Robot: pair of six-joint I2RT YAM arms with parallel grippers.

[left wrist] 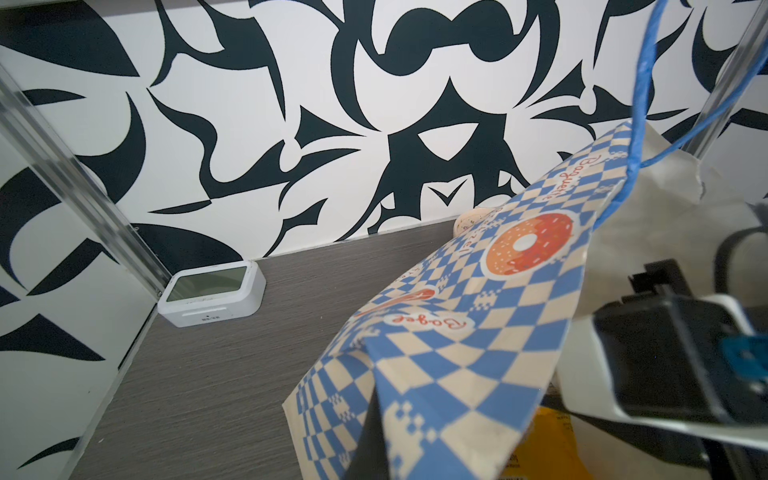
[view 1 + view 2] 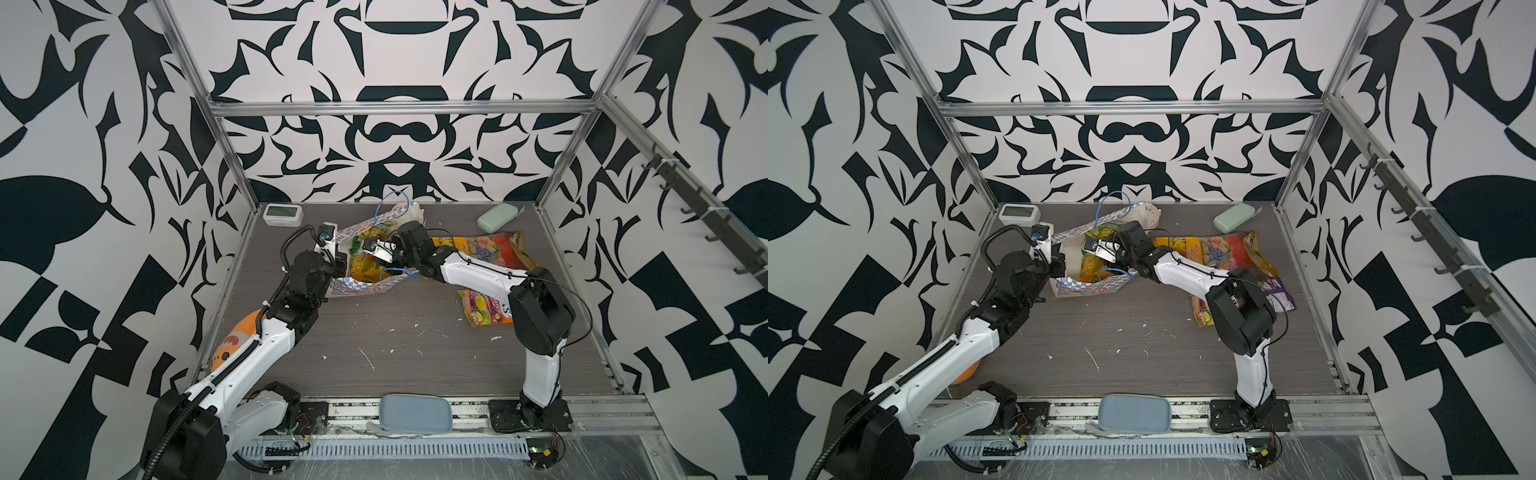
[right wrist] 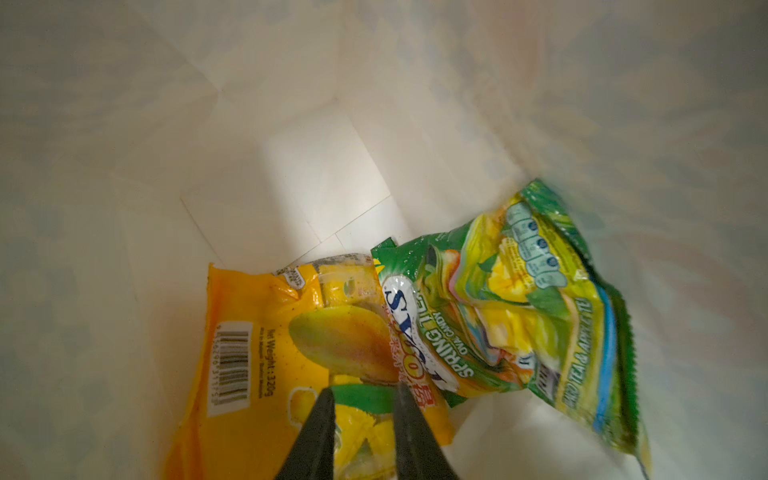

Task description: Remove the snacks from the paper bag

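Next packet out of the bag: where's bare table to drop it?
Best: the wide front-middle of the table, bordered by the paper bag behind and the two arms. There is a smaller strip at the back between the bag and the mint case. Crowded: the right side, where snacks lie under the right arm; the orange fish fills the front-left edge.

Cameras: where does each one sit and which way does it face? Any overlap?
Both top views: high above the arms' bases, looking down over the table; both arms show.
Left wrist: beside the paper bag, facing the back wall and white display unit; left pincer mostly hidden by paper.
Right wrist: inside the bag, facing its floor, yellow packet and green packet; right pincer shows.
Shared: top views and left wrist both catch the display unit and bag.
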